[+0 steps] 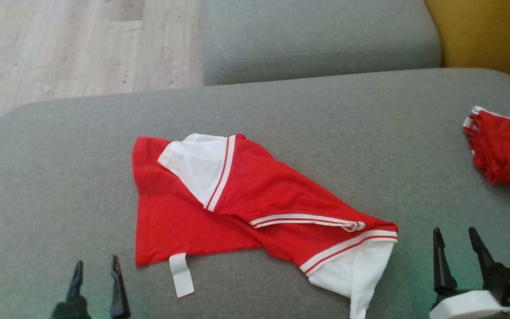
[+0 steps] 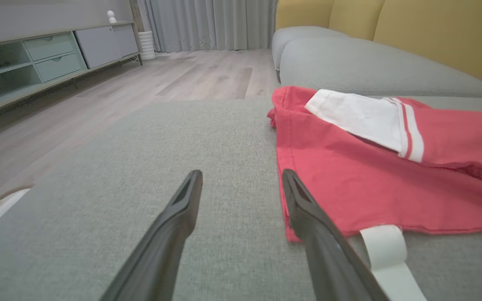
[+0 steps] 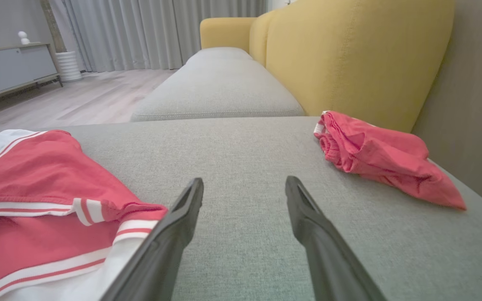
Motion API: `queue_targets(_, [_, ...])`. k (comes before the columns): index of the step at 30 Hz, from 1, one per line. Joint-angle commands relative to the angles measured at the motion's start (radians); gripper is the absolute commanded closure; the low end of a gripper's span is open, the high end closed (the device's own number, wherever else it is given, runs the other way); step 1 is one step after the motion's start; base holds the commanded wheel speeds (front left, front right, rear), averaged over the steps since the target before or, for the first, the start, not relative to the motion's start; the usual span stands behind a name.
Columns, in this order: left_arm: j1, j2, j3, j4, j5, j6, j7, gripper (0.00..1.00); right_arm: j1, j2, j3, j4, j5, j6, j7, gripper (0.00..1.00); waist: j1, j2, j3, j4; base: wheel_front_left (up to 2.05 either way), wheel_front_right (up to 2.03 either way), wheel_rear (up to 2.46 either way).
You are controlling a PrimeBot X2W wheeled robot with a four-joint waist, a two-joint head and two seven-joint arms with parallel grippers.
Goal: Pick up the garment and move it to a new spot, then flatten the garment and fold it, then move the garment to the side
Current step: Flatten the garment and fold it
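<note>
Garment (image 1: 175,212) is lying rumpled on the grey sofa seat (image 1: 303,106) while the left gripper (image 1: 96,266) and right gripper (image 1: 455,235) are standing spread and empty at its near side.

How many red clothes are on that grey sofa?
2. The red-and-white garment lies in the middle of the grey cushion; a red bundle sits at its right edge. None looks hidden.

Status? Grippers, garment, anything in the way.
Left gripper open, empty, by the near corner. Right gripper open, empty. Red-and-white garment rumpled on grey cushion, not flattened. Second red garment far right, apart.
</note>
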Motion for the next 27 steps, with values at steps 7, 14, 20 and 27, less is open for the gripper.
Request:
queue_targets(7, [0.062,-0.036,0.007,-0.164,0.089,-0.022,-0.018,0.00,0.010,-0.010,0.044,0.008,-0.011,-0.001,-0.011,0.00,0.0002,-0.0001,-0.021,0.051,0.00,0.00,0.00])
queue_targets(14, [0.103,-0.069,0.043,-0.167,0.130,-0.069,-0.018,0.00,0.008,-0.010,0.077,0.016,0.012,-0.001,-0.011,0.00,0.0002,-0.0001,-0.039,0.064,0.00,0.00,0.00])
queue_targets(20, [0.099,-0.084,0.073,-0.175,0.156,-0.090,-0.018,0.00,-0.005,-0.010,0.113,-0.014,0.071,-0.001,-0.011,0.00,0.0002,-0.0001,-0.045,0.055,0.00,0.00,0.00])
queue_targets(27, [0.062,-0.039,0.040,-0.169,0.205,-0.127,0.025,0.00,0.037,-0.010,0.231,-0.132,0.161,-0.001,0.217,0.00,0.0002,-0.0001,-0.035,0.037,0.00,0.00,0.00])
